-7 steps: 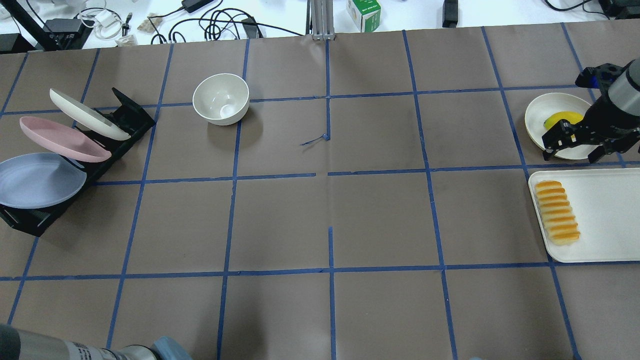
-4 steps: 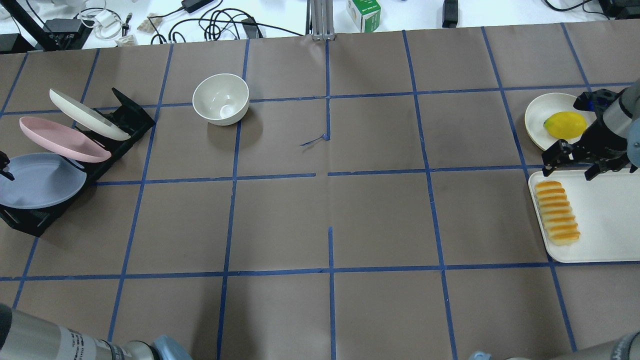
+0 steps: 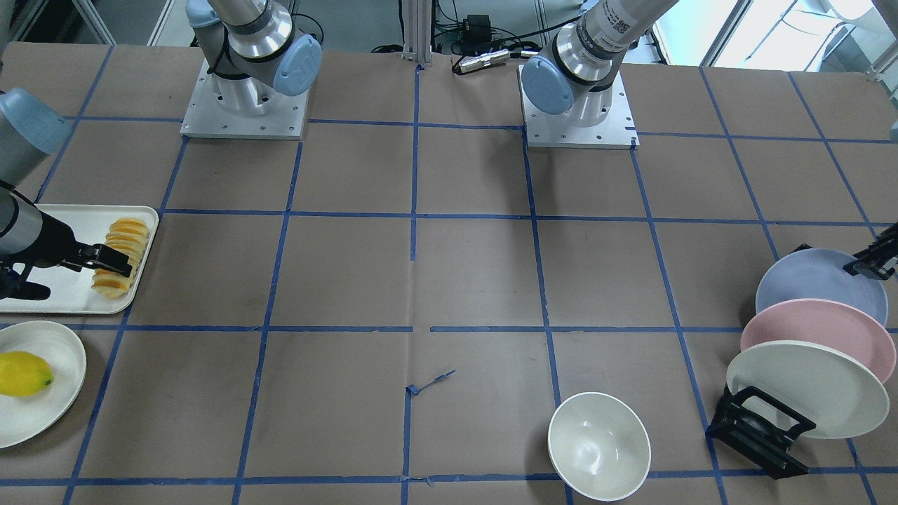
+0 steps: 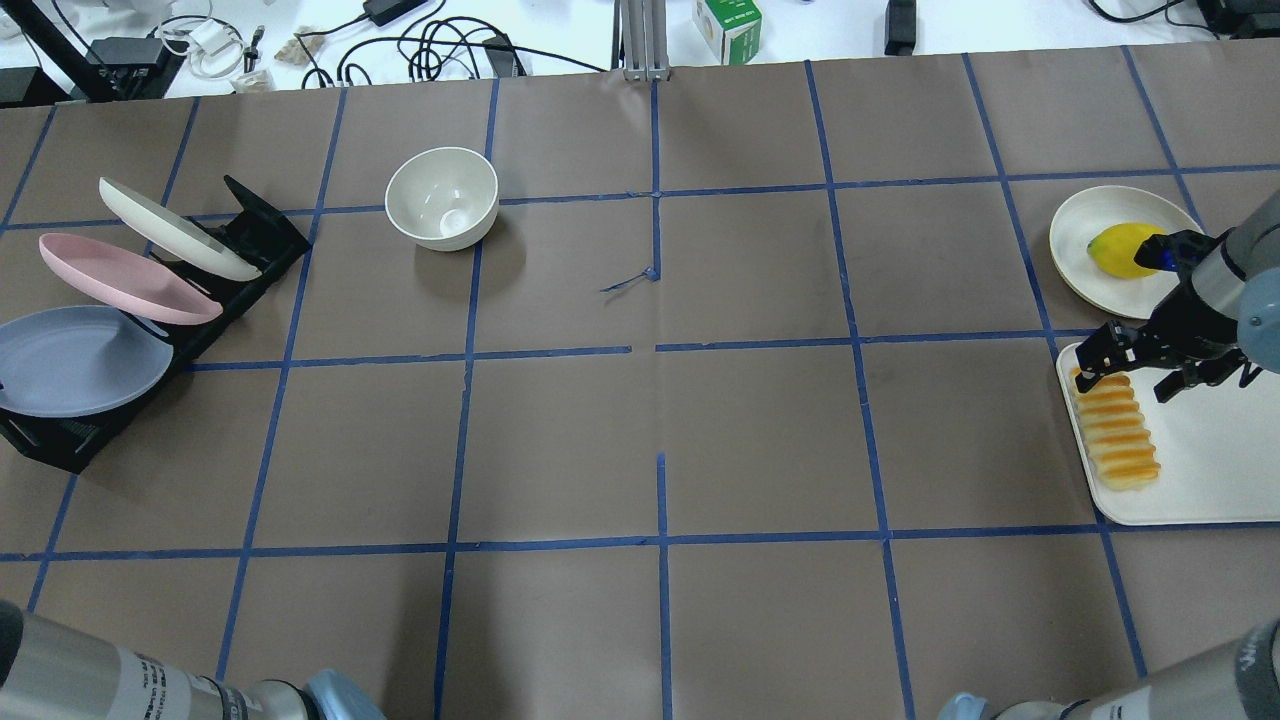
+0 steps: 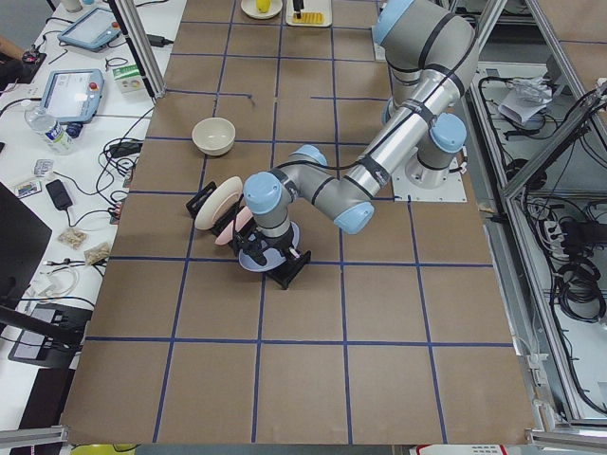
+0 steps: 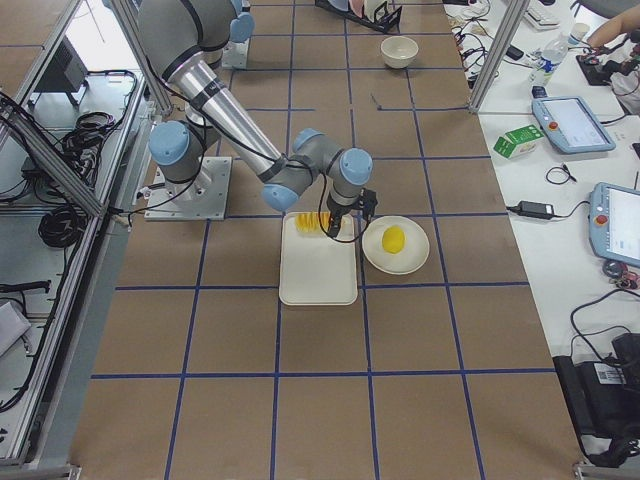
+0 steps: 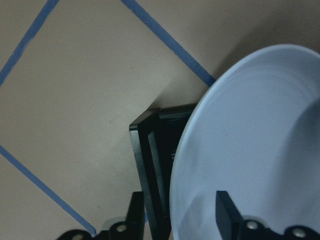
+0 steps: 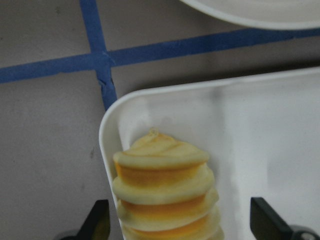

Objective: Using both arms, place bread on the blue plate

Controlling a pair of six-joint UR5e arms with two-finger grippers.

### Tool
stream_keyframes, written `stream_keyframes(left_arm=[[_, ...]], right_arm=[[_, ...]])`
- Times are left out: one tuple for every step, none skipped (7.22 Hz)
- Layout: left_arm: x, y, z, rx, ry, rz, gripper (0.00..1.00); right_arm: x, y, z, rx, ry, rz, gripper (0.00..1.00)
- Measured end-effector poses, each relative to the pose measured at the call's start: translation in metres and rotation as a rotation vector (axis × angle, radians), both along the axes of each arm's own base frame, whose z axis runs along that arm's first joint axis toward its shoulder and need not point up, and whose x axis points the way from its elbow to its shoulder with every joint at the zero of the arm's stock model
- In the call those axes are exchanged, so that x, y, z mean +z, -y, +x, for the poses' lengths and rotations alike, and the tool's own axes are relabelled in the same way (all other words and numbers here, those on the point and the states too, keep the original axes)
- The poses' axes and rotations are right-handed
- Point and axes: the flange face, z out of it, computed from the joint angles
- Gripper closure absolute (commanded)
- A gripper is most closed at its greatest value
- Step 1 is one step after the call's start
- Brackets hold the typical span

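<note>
The bread (image 4: 1115,432) lies crosswise at the left side of a white tray (image 4: 1215,480). My right gripper (image 4: 1135,376) is open and hangs over the loaf's far end. In the right wrist view the bread (image 8: 164,187) lies between the two spread fingers (image 8: 99,220), apart from both. The blue plate (image 4: 75,360) leans in the nearest slot of a black rack (image 4: 258,238). My left gripper (image 7: 180,222) is closing, and its jaws stand on either side of the blue plate's rim (image 7: 240,150). It shows only at the right edge of the front view (image 3: 873,263).
A pink plate (image 4: 125,278) and a cream-white plate (image 4: 175,228) lean in the same rack behind the blue one. A white bowl (image 4: 442,197) stands further back. A lemon (image 4: 1118,248) lies on a cream plate (image 4: 1078,222) just beyond the tray.
My right gripper has moved from over the lemon plate toward the robot and now hangs over the far end of the bread. The left fingertip seen 0.6 s ago has left the overhead view.
</note>
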Motion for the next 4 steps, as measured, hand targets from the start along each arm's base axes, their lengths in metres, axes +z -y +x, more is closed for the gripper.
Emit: stream_keyframes(left_arm=[[0.005,-0.001,0.0,-0.001,0.007,-0.001,1.0],[0.012,-0.004,0.001,0.0,0.01,-0.003,1.0],[0.016,-0.009,0.004,0.007,0.007,0.0,1.0],[0.022,-0.016,0.007,0.011,-0.003,0.018,1.0]], right_arm=[[-0.003,-0.002,0.001,0.004,0.006,0.008,0.6],[-0.003,-0.002,0.001,0.008,0.008,0.009,0.97],[-0.003,-0.003,0.001,0.01,0.008,0.01,1.0],[-0.002,-0.003,0.001,0.01,0.01,0.014,1.0]])
